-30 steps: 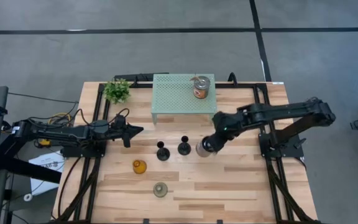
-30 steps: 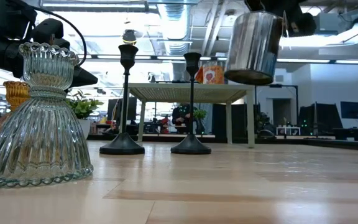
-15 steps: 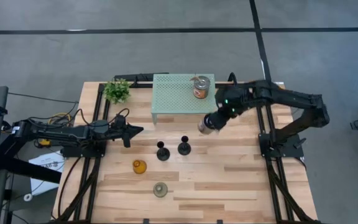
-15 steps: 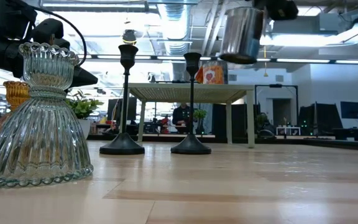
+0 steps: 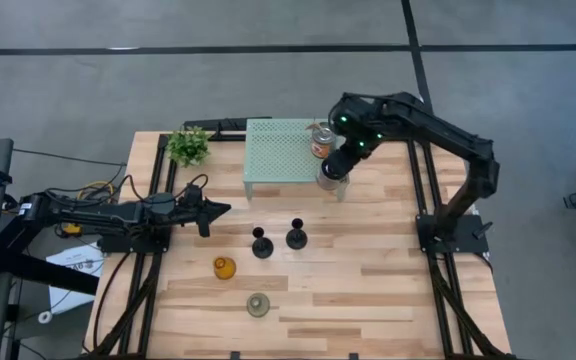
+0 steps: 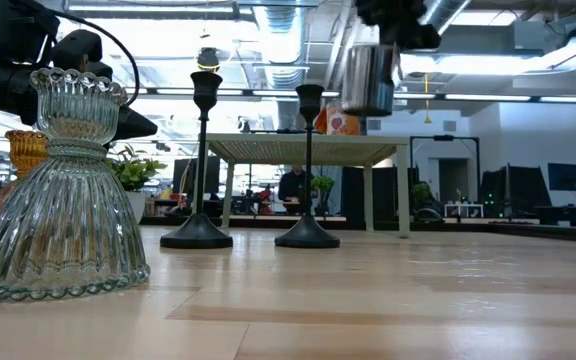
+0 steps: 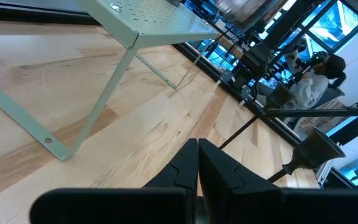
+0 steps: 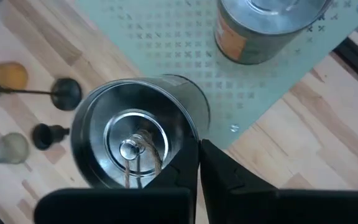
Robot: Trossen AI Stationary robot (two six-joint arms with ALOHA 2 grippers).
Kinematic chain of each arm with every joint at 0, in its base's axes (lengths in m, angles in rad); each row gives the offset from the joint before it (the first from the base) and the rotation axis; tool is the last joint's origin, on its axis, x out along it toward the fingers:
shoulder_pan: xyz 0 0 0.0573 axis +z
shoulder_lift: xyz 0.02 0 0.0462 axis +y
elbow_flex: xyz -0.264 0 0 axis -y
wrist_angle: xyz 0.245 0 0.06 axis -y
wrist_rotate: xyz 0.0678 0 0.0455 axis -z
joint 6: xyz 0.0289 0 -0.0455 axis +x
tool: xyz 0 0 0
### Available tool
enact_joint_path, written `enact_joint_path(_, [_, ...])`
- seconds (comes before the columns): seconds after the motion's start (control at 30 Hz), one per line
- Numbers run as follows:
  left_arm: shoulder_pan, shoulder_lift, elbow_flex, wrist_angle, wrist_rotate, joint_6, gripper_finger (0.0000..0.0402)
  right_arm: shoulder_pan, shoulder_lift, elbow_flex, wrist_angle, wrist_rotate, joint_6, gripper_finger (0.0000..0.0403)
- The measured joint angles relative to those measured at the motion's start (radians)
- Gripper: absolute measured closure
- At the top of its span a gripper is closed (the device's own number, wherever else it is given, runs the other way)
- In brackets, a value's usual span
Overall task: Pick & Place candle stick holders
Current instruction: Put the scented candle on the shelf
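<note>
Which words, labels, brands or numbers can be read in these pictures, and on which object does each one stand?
None can be read.
Orange label on the jar on the green perforated shelf: print too blurred to read.
Silvery jar-like holder held by the right gripper: no text visible.
Paper sheet beside the table, under the left arm: marks too small to read.
</note>
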Motion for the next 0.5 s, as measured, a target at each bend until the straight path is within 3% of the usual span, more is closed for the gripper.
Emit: enact_joint_path(0.5, [0.000,0.000,0.000,0.000,0.000,0.000,0.0390,-0.119,0.045,0.002,-0.015,-0.031,-0.080,0.0403])
